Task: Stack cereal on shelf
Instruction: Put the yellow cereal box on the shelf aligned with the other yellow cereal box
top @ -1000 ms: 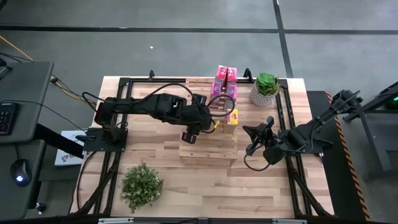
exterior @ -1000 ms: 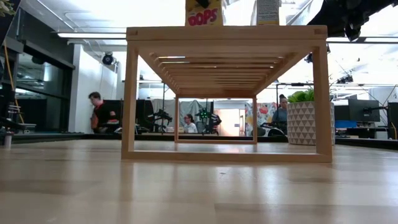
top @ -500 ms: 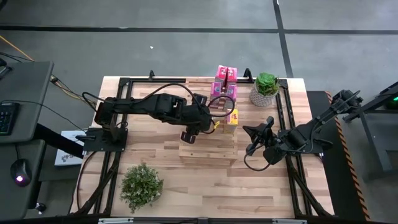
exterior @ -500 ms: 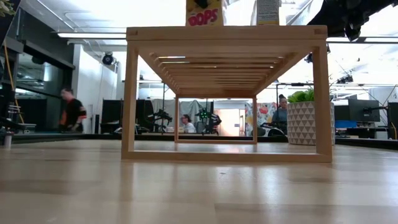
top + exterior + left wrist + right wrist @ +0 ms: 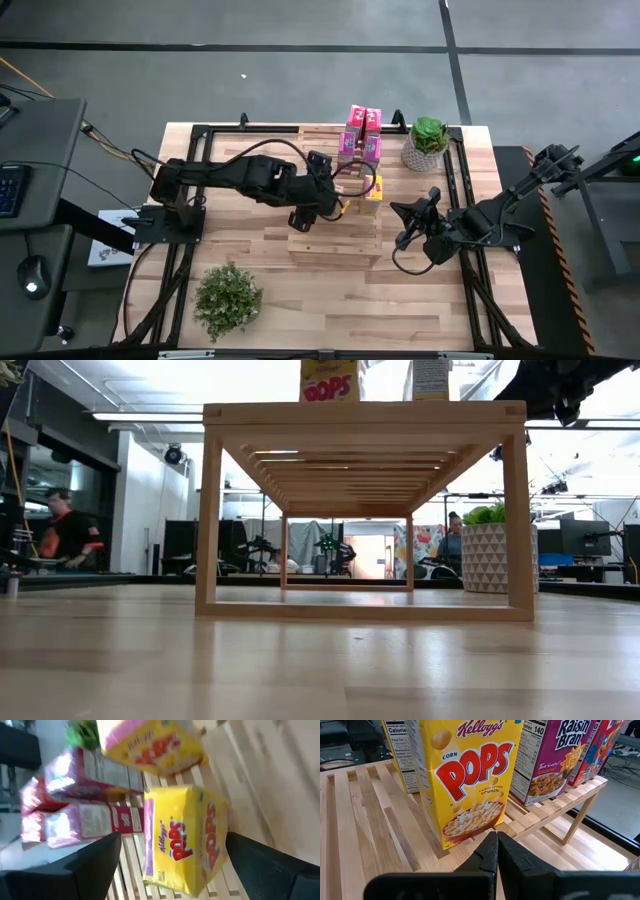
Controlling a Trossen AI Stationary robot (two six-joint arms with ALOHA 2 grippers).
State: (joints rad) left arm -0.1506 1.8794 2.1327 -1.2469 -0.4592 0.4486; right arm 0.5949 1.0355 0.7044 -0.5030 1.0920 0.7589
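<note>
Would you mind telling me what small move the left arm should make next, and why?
Probably draw the left gripper straight back from the yellow Corn Pops box. Its fingers stand open on either side of the box with gaps showing, and the box stands on the shelf slats beside the other boxes, so it looks released. The right gripper waits shut nearby.

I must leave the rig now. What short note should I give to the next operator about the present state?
Left tool: open around a yellow Pops box standing on the shelf; not gripping.
Right tool: shut, empty, waiting beside the shelf.
Done: the pink boxes stand on the shelf's far end, two yellow boxes nearer its middle.
Left: withdraw the left arm. No cereal is visible off the shelf.
</note>
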